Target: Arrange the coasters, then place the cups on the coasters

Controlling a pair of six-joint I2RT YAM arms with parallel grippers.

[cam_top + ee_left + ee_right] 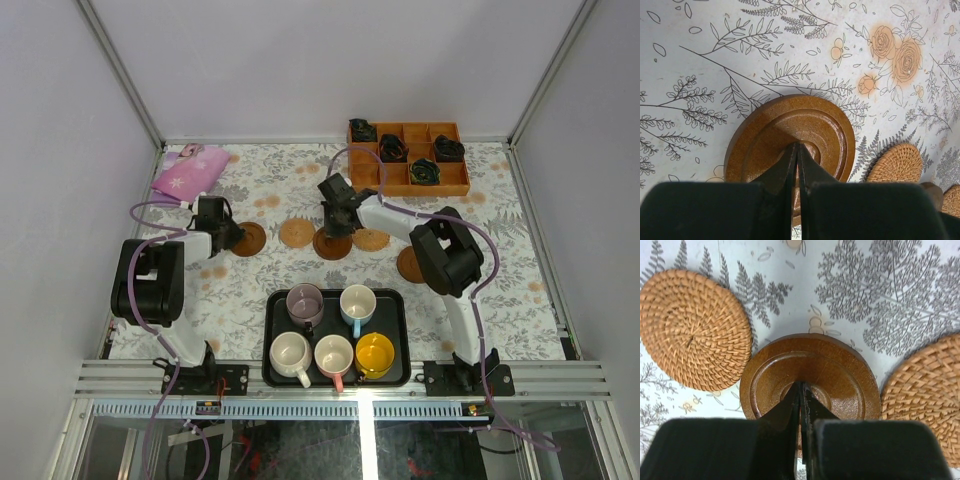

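On the floral-patterned worktop (pixel 260 175), the left hand (pixel 796 150) has its two black fingers pressed together, tips pointing down over the centre of a dark round wooden coaster (pixel 790 132) at the left end of a loose row. The right hand (pixel 801 387) is likewise closed with nothing between its fingers, its tips over the recessed middle of a second dark wooden coaster (pixel 812 380); whether either hand actually presses on the wood cannot be told. This second disc lies between two tan woven coasters, one just beside its left edge (pixel 692 330) and one just beside its right (pixel 925 395). A fifth brown coaster (pixel 406 265) sits partly hidden behind the right arm. The five cups stand upright on a black rectangular tray (pixel 392 312) at the near edge: a mauve mug (pixel 305 300) and a white mug with a light-blue handle (pixel 357 303) at the back, and a cream mug (pixel 290 353), a white mug with a pink handle (pixel 334 355) and a yellow mug (pixel 375 355) in front.
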